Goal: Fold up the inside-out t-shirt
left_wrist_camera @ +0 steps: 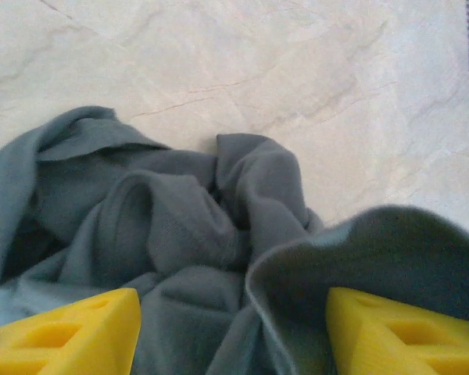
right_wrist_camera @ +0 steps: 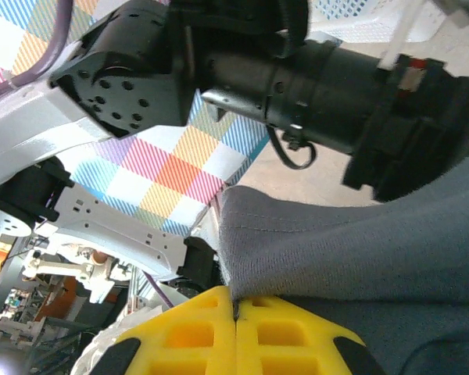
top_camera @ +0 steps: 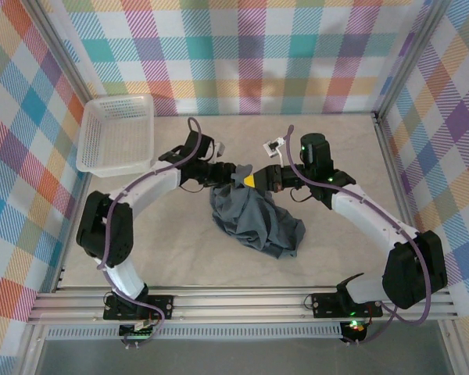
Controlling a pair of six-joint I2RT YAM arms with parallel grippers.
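The right claw (right_wrist_camera: 236, 303) has its yellow fingers (right_wrist_camera: 191, 332) pressed together on a fold of the grey t-shirt (right_wrist_camera: 359, 242). The left arm's black wrist (right_wrist_camera: 297, 70) hangs just beyond, with the plaid wall (right_wrist_camera: 172, 168) behind.

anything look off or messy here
The dark slate-grey soft cloth t-shirt lies crumpled in a heap midway across the pale table, not flat. One edge is lifted, pinched in the shut right hand; the left hand stands open over the folds. The white plastic mesh basket sits upright.
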